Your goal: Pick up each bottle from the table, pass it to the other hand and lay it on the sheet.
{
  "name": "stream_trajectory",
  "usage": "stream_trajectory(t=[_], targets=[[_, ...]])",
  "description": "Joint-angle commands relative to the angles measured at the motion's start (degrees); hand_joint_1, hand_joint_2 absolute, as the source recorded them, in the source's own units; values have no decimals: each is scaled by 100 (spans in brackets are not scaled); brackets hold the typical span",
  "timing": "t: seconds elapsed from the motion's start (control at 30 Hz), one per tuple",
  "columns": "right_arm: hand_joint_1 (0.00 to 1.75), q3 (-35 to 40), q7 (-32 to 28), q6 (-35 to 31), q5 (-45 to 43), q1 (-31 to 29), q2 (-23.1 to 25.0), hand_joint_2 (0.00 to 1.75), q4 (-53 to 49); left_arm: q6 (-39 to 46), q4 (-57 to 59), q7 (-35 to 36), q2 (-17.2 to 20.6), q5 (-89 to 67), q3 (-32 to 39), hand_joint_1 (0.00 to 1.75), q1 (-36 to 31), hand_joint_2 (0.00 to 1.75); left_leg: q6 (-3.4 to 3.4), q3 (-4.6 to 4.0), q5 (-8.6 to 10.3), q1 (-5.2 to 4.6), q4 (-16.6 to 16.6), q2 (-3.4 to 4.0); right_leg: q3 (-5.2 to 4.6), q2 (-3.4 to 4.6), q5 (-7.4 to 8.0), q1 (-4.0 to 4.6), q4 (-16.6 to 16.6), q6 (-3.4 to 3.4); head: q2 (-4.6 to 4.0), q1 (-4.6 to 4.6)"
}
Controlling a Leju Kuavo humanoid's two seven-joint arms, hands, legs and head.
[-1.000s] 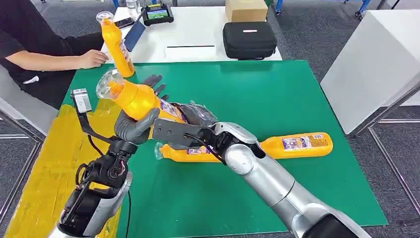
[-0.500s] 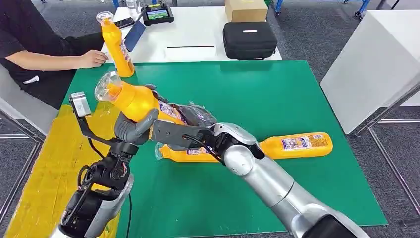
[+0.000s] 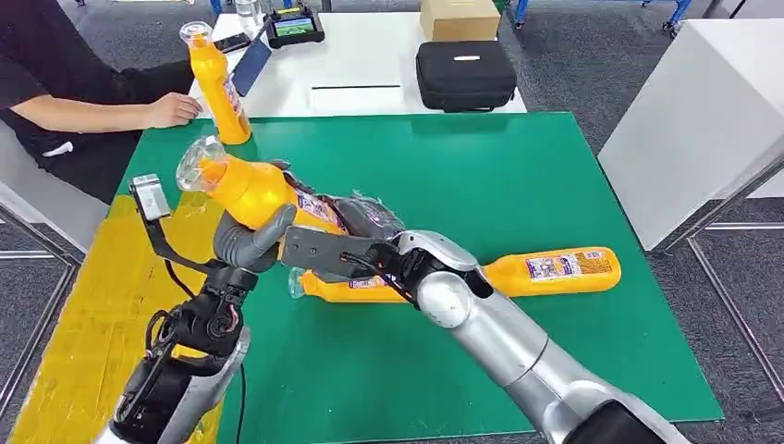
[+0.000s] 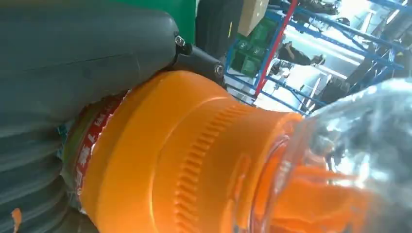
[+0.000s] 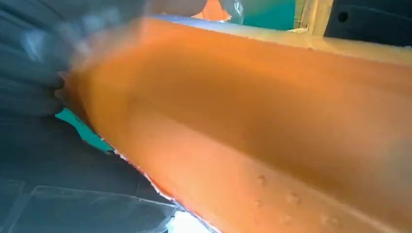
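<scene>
An orange bottle (image 3: 250, 190) with a clear cap hangs tilted above the green table (image 3: 518, 176), cap toward the far left. My left hand (image 3: 251, 239) grips its shoulder, thumb in front and fingers (image 3: 283, 170) wrapped behind. My right hand (image 3: 368, 220) holds its labelled lower end. The left wrist view shows the bottle's ribbed neck (image 4: 194, 160) under the grey thumb (image 4: 73, 53). The bottle's orange body (image 5: 267, 111) runs across the right wrist view. The yellow sheet (image 3: 83, 305) lies along the table's left side, under my left arm.
A second bottle (image 3: 344, 287) lies on the table under my right forearm, and a third (image 3: 555, 268) lies to its right. Another bottle (image 3: 218, 88) stands at the far left corner, close to a seated person's hand (image 3: 172, 109). A black case (image 3: 465, 74) sits on the white table behind.
My left hand's fingers, spread behind the bottle a second ago, have closed around it. The bottle has shifted slightly to the left.
</scene>
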Motion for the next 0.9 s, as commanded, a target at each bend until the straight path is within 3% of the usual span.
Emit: stream_trajectory(t=[0.03, 0.23, 0.4, 0.9], targets=[[0, 260, 352, 29, 637, 260, -560, 0, 343, 415, -794, -187, 337, -1435, 526, 175, 233, 175, -15, 27, -10, 9, -4, 3, 31, 8, -9, 8, -10, -10, 0, 0], [0, -893, 150, -353, 967, 1059, -1410, 0, -354, 1654, -251, 288, 905, -5706, 1570, 175, 753, 175, -15, 37, -3, 6, -13, -22, 43, -15, -9, 4, -17, -11, 0, 2], [0, -1107, 81, -190, 1067, 1136, -1308, 0, -692, 1840, 440, 619, 1016, -8289, 1779, 175, 776, 175, -12, 16, -4, -1, -7, -3, 15, 4, -4, -1, -4, -8, 0, 0], [0, -921, 82, -35, 952, 952, -1303, 0, -386, 554, 855, 1401, 993, -10162, 1468, 175, 726, 175, -17, 25, -7, 3, -4, -3, 25, 4, -9, 1, -4, -12, 0, 2]])
